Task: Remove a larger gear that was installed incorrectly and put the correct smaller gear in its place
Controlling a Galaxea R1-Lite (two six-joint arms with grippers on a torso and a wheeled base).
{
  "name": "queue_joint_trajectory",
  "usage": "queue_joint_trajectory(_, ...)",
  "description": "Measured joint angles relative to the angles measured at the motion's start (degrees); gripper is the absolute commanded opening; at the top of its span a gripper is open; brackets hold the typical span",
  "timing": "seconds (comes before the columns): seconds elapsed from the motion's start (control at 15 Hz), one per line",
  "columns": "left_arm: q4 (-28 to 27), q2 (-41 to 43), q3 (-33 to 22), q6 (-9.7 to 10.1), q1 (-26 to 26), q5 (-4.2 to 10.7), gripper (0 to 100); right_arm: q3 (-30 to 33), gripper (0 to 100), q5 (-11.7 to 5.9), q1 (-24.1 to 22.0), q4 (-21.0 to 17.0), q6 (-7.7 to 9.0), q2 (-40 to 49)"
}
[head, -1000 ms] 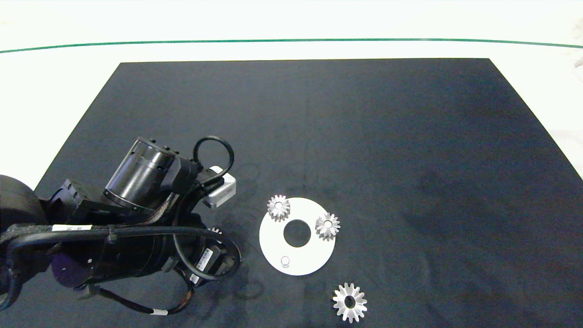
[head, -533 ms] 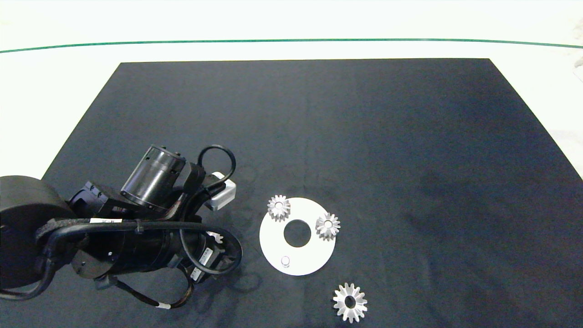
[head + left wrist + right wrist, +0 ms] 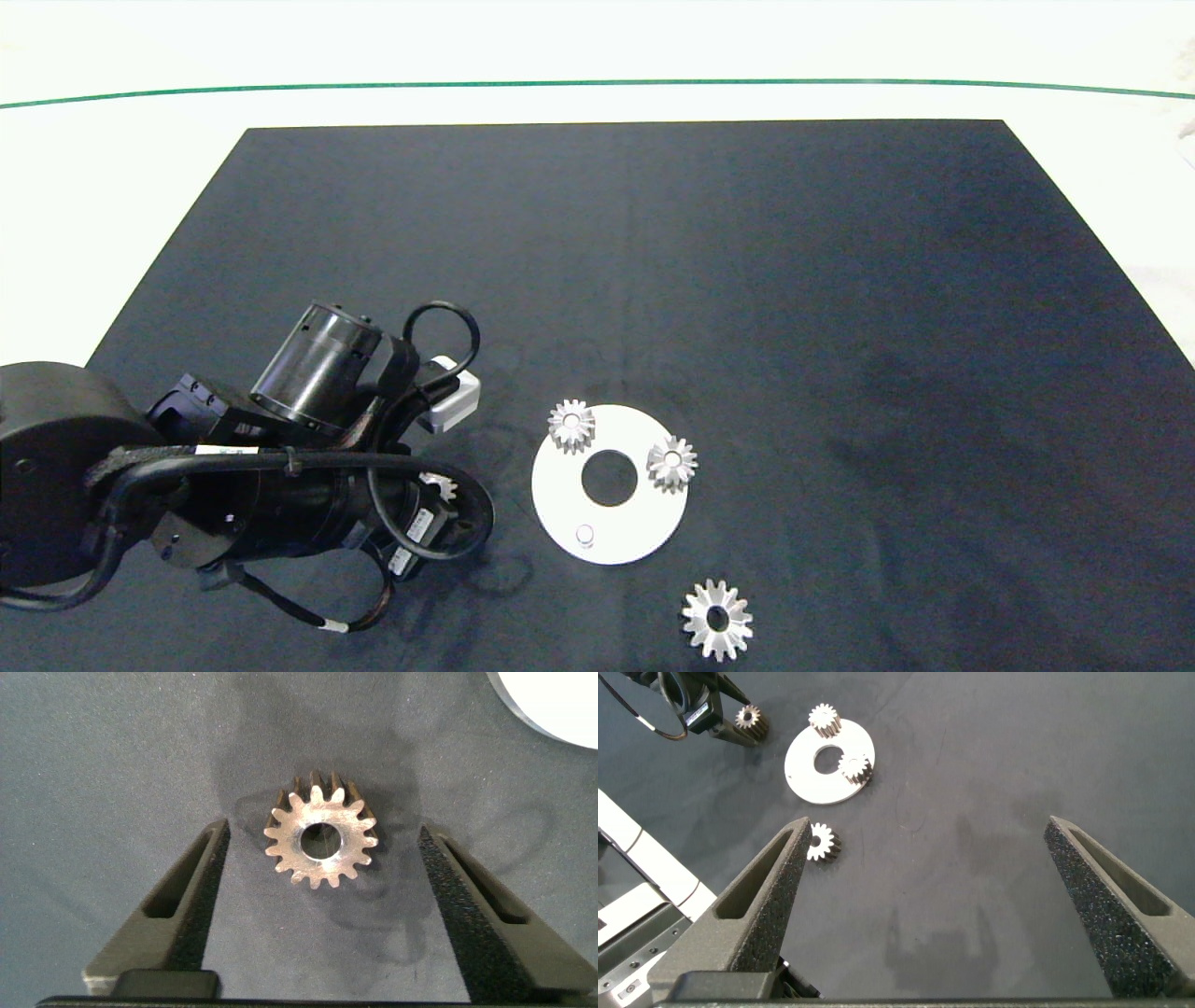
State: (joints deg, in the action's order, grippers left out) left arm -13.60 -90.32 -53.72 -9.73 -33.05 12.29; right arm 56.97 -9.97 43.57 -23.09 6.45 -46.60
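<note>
The smaller gear (image 3: 320, 842) lies flat on the dark mat with its bore facing up. My left gripper (image 3: 322, 835) is open around it, one finger on each side, neither touching it. In the head view only part of this gear (image 3: 439, 485) shows under the left arm (image 3: 308, 485). The larger gear (image 3: 717, 619), with long pointed teeth, lies alone on the mat just in front of the white disc (image 3: 560, 485). My right gripper (image 3: 926, 826) hangs open and empty high above the mat, out of the head view.
Two small gears (image 3: 571, 425) (image 3: 671, 463) stand on the white disc, which also has a centre hole and a bare peg (image 3: 585, 535). The dark mat (image 3: 840, 327) stretches bare to the right and far side, with white table around it.
The left arm has come further in from the left and shifted slightly, so more of the smaller gear shows beneath it. No gear has moved.
</note>
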Motion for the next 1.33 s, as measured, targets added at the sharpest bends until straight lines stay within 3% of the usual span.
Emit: queue_joint_trajectory(1.33,1.2,-1.0,0.2,0.39,0.0,0.35,36,-0.2,100,0.11,0.0,0.0,0.00,0.4)
